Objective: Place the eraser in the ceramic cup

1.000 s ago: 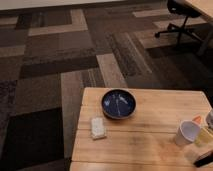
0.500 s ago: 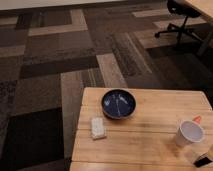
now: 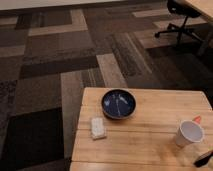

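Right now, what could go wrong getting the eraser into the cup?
1. The small white block-shaped eraser lies near the wooden table's left edge; a nudge might push it off.
2. The tapered white ceramic cup is narrow and light-looking; it may tip.
3. The gripper is mostly out of view, so its approach can't be checked.

The gripper is mostly out of the camera's view, and the arm fully. No other part of the robot's body shows, near or far, left or right, so its pose cannot be told.
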### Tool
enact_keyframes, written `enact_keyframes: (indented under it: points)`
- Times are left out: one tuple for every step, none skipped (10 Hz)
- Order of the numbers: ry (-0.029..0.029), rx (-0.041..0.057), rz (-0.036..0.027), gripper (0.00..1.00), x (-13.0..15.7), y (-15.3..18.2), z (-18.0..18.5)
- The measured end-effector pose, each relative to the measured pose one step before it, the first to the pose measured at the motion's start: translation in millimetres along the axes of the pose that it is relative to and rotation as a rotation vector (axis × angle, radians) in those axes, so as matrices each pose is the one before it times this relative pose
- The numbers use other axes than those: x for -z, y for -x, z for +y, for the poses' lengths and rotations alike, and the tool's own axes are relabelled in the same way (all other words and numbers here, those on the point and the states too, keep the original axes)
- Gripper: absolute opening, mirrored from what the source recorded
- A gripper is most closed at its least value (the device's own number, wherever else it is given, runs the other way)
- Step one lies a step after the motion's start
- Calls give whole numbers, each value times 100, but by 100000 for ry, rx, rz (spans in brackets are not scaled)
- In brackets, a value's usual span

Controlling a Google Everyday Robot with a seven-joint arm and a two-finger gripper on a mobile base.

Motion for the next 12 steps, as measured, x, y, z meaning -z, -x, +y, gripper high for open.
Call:
enact_keyframes:
  points:
    - [-213,177,-217,65,-322,-48,-17]
    - [-715,644,-1163,65,-670,20,-72]
    - [-596,378,-812,65,-430,41,-84]
    - [-486,800,-641,65,-647,99,-59]
    - [-129,468,-293,62,-220,112,14]
    - [-48,512,-505,47,-281,138,49]
    - [-112,227,-211,33,-39,6,9]
    - [435,-67,-65,14,-96,5,121]
    - [788,-293,618,3,126,-140,178]
    - [242,-1460,1892,0,729,-424,-124]
    - [-805,-1135,2335,0,1505,13,-484]
    - [-1824,-619,2554,0,1916,55,-705]
